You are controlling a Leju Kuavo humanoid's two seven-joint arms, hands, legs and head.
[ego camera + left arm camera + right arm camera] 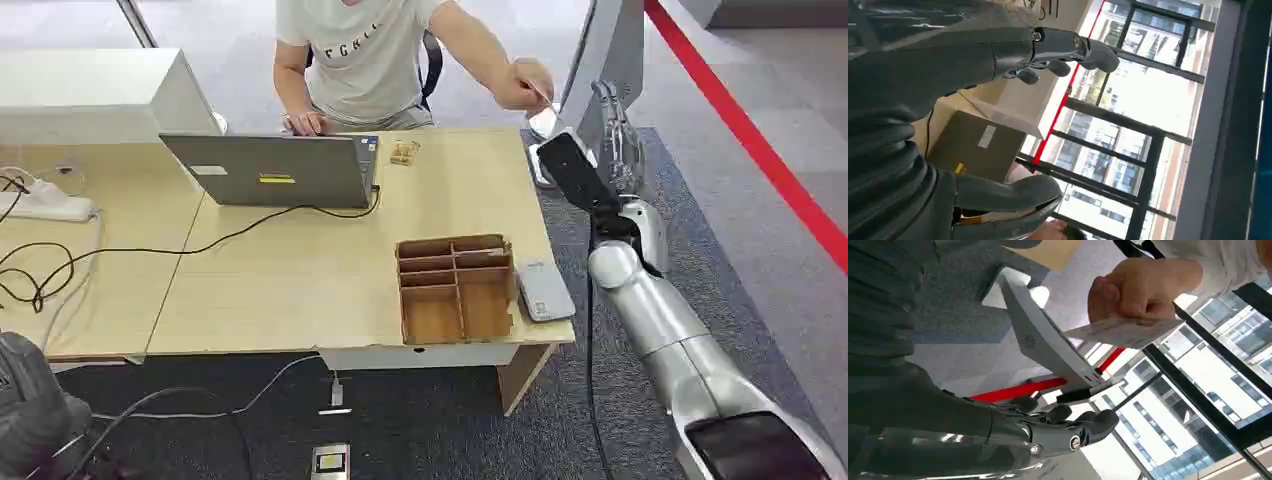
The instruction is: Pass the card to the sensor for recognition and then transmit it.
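A person seated behind the table reaches a hand (525, 85) toward my right side and pinches the pale card (543, 121). In the right wrist view the card (1120, 332) is in that person's hand (1140, 287), just off the face of the slanted grey sensor panel (1048, 347). The sensor (600, 50) stands beyond the table's right end. My right hand (615, 130) is raised beside the sensor, close to the card. Its fingers (1063, 422) are spread and hold nothing. My left hand (1048, 115) is low at the left, its fingers (1068, 50) apart and empty.
On the wooden table (300, 280) are a grey laptop (270, 170), a divided wooden box (455, 290), a flat white device (545, 290) at the right edge, a power strip (45, 205) and loose cables. A red floor line (760, 140) runs along the right.
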